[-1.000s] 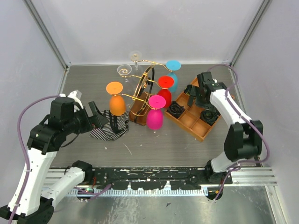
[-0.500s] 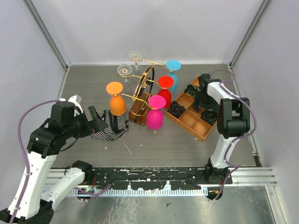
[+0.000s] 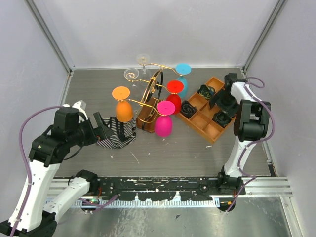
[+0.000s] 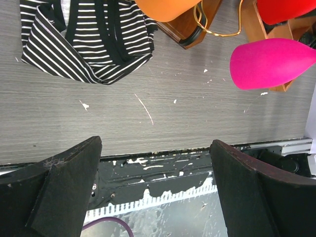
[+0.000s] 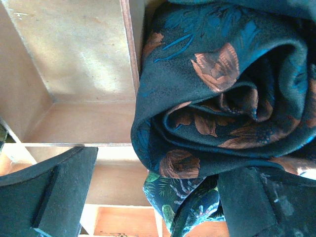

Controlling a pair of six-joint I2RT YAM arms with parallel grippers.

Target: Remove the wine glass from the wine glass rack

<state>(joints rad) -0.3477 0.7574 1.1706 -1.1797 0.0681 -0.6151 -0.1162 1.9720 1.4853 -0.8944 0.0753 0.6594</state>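
Note:
The wine glass rack (image 3: pixel 149 101) is a gold curly-wire stand on a brown wooden base, standing mid-table. Upside-down glasses hang from its arms: orange (image 3: pixel 122 106), pink (image 3: pixel 164 121), red (image 3: pixel 174 95), blue (image 3: pixel 183 75) and two clear ones (image 3: pixel 131 74). My left gripper (image 3: pixel 102 129) is open and empty over a striped cloth (image 3: pixel 118 132), left of the orange wine glass. The left wrist view shows the orange bowl (image 4: pixel 165 7), the pink bowl (image 4: pixel 271 61) and the rack base (image 4: pixel 190 29). My right gripper (image 3: pixel 223 102) stands open over the tray, its fingers (image 5: pixel 49 197) either side of a rolled floral cloth (image 5: pixel 222 89).
An orange compartmented wooden tray (image 3: pixel 200 126) with dark cloth rolls lies right of the rack, close to the right wall. The striped cloth (image 4: pixel 89 34) lies crumpled beside the rack base. The black rail (image 4: pixel 163 173) runs along the table's near edge. Cage walls enclose the back and both sides.
My right gripper has come down lower over the tray and turned. My left arm dropped slightly over the striped cloth, then stayed still.

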